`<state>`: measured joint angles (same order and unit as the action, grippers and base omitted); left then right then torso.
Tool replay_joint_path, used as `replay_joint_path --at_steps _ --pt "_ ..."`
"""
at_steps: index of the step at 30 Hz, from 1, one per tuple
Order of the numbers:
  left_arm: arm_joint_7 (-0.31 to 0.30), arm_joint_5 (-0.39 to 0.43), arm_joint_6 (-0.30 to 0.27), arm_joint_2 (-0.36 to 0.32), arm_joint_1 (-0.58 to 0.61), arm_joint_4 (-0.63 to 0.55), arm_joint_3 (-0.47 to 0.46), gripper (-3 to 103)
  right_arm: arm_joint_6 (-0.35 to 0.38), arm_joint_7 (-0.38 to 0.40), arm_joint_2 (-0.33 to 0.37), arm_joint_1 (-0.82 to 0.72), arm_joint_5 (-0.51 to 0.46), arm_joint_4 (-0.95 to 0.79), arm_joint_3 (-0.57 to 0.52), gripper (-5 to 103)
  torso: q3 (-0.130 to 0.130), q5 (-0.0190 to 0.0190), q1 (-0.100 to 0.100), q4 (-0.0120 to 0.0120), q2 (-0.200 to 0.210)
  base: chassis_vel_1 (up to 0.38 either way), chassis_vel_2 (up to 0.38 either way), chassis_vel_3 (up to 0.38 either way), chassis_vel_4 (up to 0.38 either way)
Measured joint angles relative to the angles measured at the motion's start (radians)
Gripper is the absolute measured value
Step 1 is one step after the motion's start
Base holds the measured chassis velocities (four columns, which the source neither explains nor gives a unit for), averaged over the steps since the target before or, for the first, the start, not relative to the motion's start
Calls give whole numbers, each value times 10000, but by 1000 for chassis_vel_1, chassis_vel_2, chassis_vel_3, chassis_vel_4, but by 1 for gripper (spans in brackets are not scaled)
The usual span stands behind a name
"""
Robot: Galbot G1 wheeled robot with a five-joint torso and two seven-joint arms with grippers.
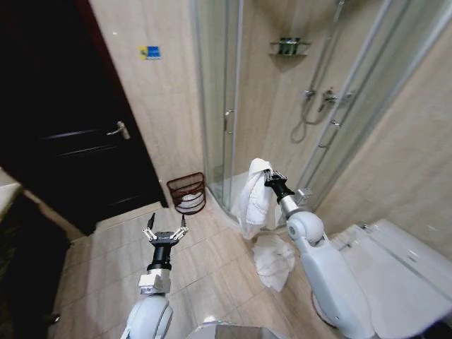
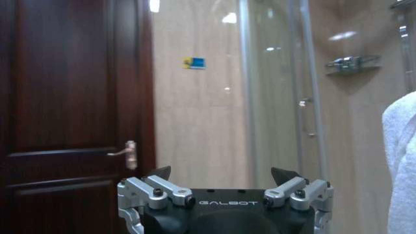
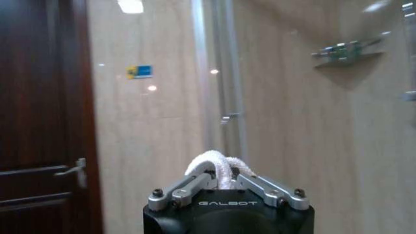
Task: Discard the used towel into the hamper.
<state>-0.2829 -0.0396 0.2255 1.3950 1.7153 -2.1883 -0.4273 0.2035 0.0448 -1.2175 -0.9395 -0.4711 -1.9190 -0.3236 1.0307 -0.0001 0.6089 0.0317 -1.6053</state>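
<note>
A glass shower enclosure (image 1: 282,106) fills the far corner of the tiled bathroom, with a dark wooden door (image 1: 63,127) to the robot's left and a white toilet (image 1: 395,275) at its right. On the beige wall between door and shower sits a small blue-and-yellow sticker (image 1: 149,52).

The white towel (image 1: 254,198) hangs in a long drape from the right gripper (image 1: 268,174), which is raised in front of the shower's curved glass — the right wrist view shows its fingers (image 3: 188,187) pinched together on a bunched fold of the cloth. The towel's lower end hangs clear of a separate crumpled white cloth on the floor tiles beside the right arm.

The hamper (image 1: 188,192), a small reddish-brown wire basket, stands on the floor against the wall just beside the shower's edge, to the left of the hanging towel and apart from it (something white lies inside it).

The left gripper (image 1: 167,227) hovers lower and nearer the robot, its fingers spread wide with nothing between them — pointed roughly toward the hamper. In the left wrist view the towel's edge hangs in at one side.
</note>
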Motion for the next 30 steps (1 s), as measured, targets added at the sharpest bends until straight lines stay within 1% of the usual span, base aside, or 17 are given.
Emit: replay_joint_path --at_steps 6,13,15,17,24,30 --pt "42 -19 10 -15 11 2 27 100 22 -16 12 -84 39 -25 -97 4 1 3 2 -4 1 117 120 129 128" --pt "79 -18 64 -52 -11 93 39 100 22 -66 -6 -203 145 -188 -132 4 1 3 2 -3 1 127 126 128 131" --pt "123 5 105 -64 -32 126 41 100 22 -76 6 -204 202 -261 -158 4 0 -3 0 -1 0 131 128 124 118" --pt "276 35 215 -77 -43 173 42 100 21 -78 19 -204 336 -315 -187 4 1 1 0 -1 1 133 120 127 131" --pt "367 70 254 -98 -103 207 54 100 -3 -76 24 -279 558 -511 -119 4 0 2 0 -2 0 128 117 132 122" --pt "418 57 371 -130 -167 347 41 100 16 99 15 -268 580 -815 -30 4 1 1 1 -1 0 123 126 131 123"
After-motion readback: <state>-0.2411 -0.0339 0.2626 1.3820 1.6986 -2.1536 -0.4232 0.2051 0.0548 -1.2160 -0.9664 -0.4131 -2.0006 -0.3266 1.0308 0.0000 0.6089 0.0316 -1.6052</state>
